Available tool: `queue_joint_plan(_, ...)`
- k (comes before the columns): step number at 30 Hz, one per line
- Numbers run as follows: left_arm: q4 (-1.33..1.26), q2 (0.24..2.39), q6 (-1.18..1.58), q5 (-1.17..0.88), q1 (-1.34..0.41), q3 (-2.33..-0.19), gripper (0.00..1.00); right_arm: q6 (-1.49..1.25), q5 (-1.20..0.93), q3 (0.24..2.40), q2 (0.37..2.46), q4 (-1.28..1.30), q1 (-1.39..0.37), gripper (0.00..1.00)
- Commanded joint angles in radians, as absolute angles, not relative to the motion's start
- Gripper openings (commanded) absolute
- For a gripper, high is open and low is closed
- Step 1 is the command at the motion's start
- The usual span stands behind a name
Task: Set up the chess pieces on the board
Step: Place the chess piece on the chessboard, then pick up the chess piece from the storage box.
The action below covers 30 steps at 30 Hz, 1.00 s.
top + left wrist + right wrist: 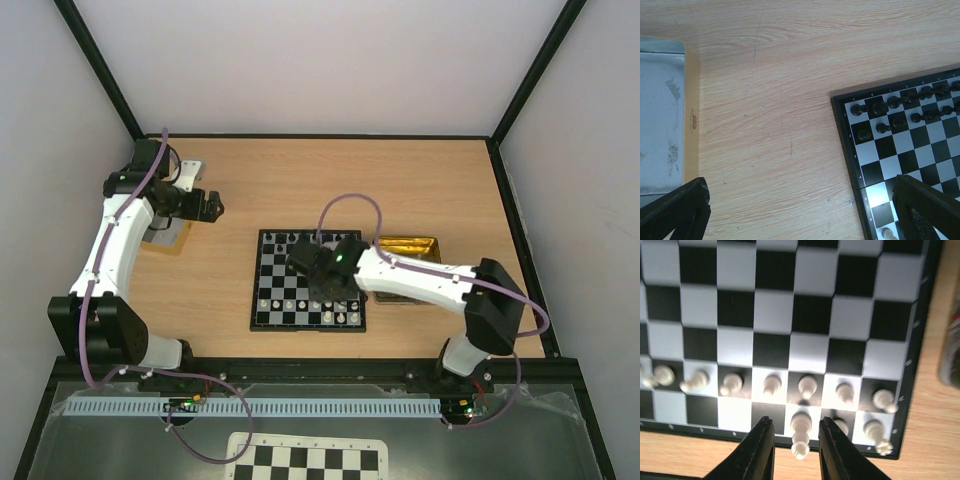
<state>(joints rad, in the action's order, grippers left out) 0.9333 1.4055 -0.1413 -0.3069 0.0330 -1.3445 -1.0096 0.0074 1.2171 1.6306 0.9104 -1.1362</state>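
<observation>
Cream chessmen (772, 385) line the board's (772, 310) near pawn row and its back row's right end, the left squares bare, while the right end effector (796, 421) is above the board, slightly parted, and the left end effector (800, 182) hangs spread wide over the worktop (765, 100).

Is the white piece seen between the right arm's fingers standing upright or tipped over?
Upright. In the right wrist view the white piece stands base-down on its edge-row square, a gap showing to each of the fingers.
</observation>
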Motion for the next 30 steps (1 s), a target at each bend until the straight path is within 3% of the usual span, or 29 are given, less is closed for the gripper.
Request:
queue_joint_plan(1, 0.943, 1.386, -0.136, -0.318, 0.032, -1.338, 0.99, -0.94, 0.059, 1.318, 1.543, 1.048, -1.01, 0.25)
queue_joint_plan(15, 0.939, 1.393, -0.137, -0.32, 0.032, -1.343, 0.99, -0.68, 0.035, 1.15, 1.495, 0.927, -0.398, 0.25)
queue_joint_plan(30, 0.959, 1.4, -0.14, -0.316, 0.032, -1.357, 0.99, -0.614, -0.016, 1.102, 1.589, 0.798, -0.235, 0.29)
